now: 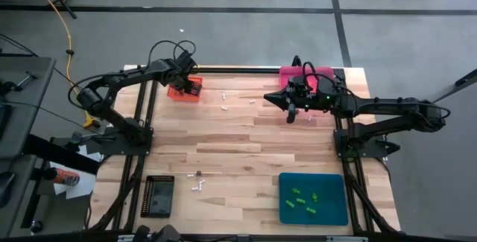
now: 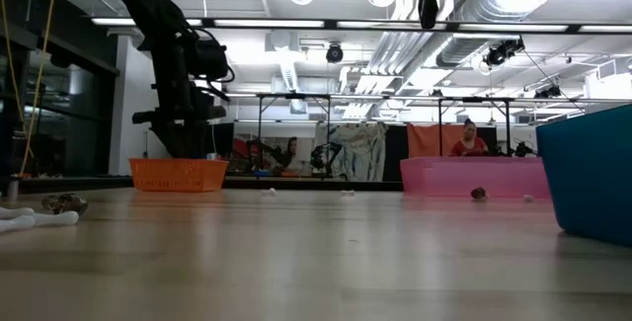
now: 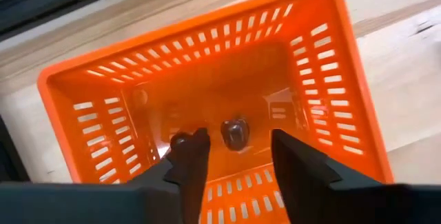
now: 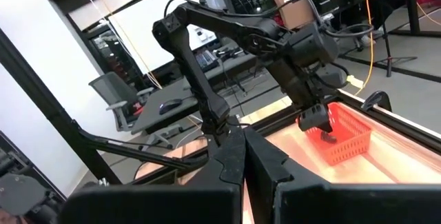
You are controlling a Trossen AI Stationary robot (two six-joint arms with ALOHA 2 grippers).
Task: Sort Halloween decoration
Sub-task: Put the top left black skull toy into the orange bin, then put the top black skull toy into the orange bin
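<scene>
Dark brown trinkets [image 3: 234,133] lie in the orange tray [image 3: 331,79] under the released left hand [image 3: 238,156]; the right hand [image 1: 290,115], clenched, waits. Next: fetch another trinket.

Bright overhead strip lighting, mild blur

Overhead cam looks straight down on the whole desk [image 1: 246,145]. Low cam sits at desk level facing the room. Left wrist cam is close above the orange tray [image 3: 207,93]; right wrist cam sees that tray from afar.

Glossy slotted plastic orange tray [image 3: 324,107] sits on a pale, smooth wood-plank table [image 1: 246,153] framed in black metal.
</scene>
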